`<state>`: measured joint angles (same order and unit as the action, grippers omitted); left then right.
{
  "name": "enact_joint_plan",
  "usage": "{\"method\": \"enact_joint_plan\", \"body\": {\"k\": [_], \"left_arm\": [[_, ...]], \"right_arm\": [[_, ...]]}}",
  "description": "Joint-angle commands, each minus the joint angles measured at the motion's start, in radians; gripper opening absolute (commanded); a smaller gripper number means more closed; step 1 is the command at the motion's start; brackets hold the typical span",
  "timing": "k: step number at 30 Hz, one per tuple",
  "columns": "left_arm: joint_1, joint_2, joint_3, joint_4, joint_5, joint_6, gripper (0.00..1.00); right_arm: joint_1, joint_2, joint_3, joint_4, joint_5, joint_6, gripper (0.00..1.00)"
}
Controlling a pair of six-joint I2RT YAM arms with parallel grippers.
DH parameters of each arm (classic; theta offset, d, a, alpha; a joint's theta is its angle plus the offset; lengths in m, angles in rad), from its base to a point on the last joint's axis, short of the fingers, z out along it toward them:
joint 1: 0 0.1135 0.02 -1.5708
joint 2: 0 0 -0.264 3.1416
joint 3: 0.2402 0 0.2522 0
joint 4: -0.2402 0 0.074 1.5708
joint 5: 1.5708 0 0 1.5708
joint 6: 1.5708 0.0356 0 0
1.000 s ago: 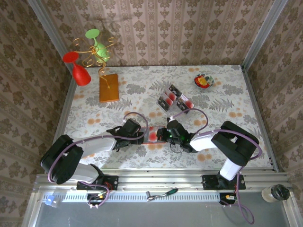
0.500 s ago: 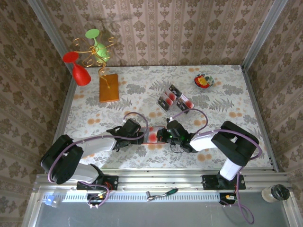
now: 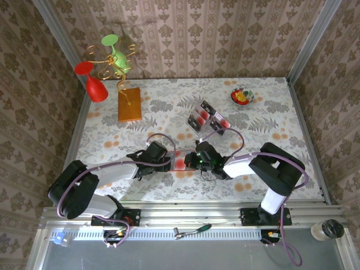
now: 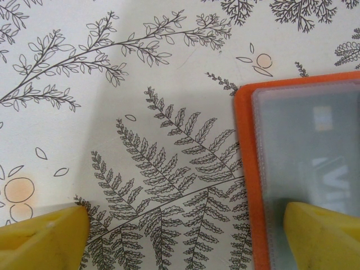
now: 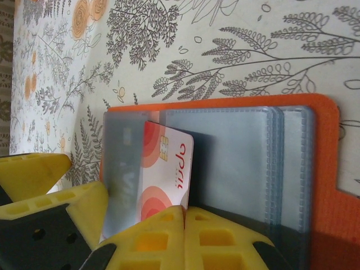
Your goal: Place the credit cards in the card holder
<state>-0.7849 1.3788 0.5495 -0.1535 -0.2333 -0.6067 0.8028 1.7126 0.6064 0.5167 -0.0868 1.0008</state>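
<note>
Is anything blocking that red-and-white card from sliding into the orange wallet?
Nothing visible does. The right gripper pinches the credit card right at the open card holder. One edge of the card seems to be already under a clear sleeve, and no other thing lies between them.

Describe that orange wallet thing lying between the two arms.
The card holder lies open and flat on the patterned table. It looks like orange leather, with clear grey-blue plastic sleeves inside. A white and red credit card sits partly tucked under one sleeve, pinched by the shut right gripper. One finger of the open left gripper sits over its other end.
</note>
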Motion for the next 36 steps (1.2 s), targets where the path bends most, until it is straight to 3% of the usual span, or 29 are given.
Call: {"method": "enact_joint_plan", "body": {"k": [1,5,10,11,19,26,36], "left_arm": [[-0.005,-0.029,-0.014,-0.037,-0.011,-0.015,0.91],[-0.006,-0.033,-0.014,-0.036,-0.011,-0.016,0.91],[-0.006,-0.036,-0.013,-0.042,-0.013,-0.013,0.91],[-0.005,-0.037,-0.014,-0.041,-0.013,-0.013,0.91],[-0.006,-0.037,-0.023,-0.032,-0.014,-0.016,0.91],[-0.005,-0.036,-0.025,-0.029,-0.013,-0.016,0.91],[-0.005,-0.032,-0.022,-0.027,-0.012,-0.016,0.91]], "right_arm": [[0.001,0.039,0.017,-0.104,-0.018,-0.022,0.0],[0.0,0.048,0.035,-0.128,-0.04,-0.032,0.03],[-0.018,0.008,0.099,-0.259,-0.079,-0.102,0.36],[-0.025,-0.006,0.111,-0.289,-0.079,-0.117,0.39],[-0.062,-0.037,0.173,-0.418,-0.082,-0.179,0.38],[-0.063,-0.011,0.218,-0.448,-0.084,-0.194,0.19],[-0.051,0.052,0.271,-0.456,-0.108,-0.198,0.15]]}}
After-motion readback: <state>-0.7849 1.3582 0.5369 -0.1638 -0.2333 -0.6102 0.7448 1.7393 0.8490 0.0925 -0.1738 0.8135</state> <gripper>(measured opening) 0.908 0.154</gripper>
